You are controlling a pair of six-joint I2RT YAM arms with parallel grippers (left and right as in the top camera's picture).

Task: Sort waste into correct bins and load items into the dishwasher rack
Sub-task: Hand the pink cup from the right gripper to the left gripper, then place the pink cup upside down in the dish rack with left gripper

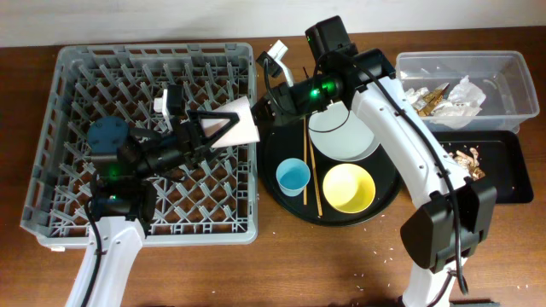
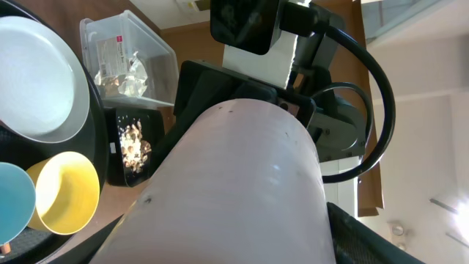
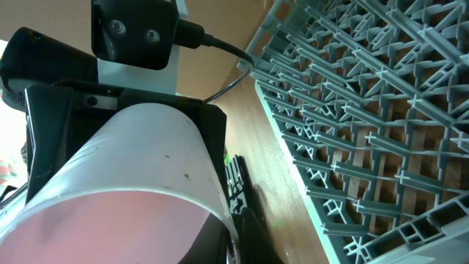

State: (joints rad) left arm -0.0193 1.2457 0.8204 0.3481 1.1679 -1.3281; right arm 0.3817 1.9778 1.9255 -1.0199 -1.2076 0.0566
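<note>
my left pincer (image 1: 223,124) grips the pink cup (image 1: 243,122), grey rack (image 1: 153,50) and wooden table (image 1: 341,260) beneath it. my right pincer (image 1: 264,109) meets the cup; it is shut.

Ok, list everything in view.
dishwasher rack: one, grey, left
round tray: one, black, centre
plate: one, white, on round tray
bowl: one, yellow, on round tray
light-blue cup: one, on round tray
chopsticks: pair, wooden, on round tray
pink cup: one, over rack's edge
tub: one, clear, right
napkins: crumpled, white, in tub
wrapper: one, gold, in tub
rectangular tray: one, black, beside tub
food scraps: beige, in rectangular tray
left gripper: around pink cup
right gripper: at cup's rim, shut
</note>
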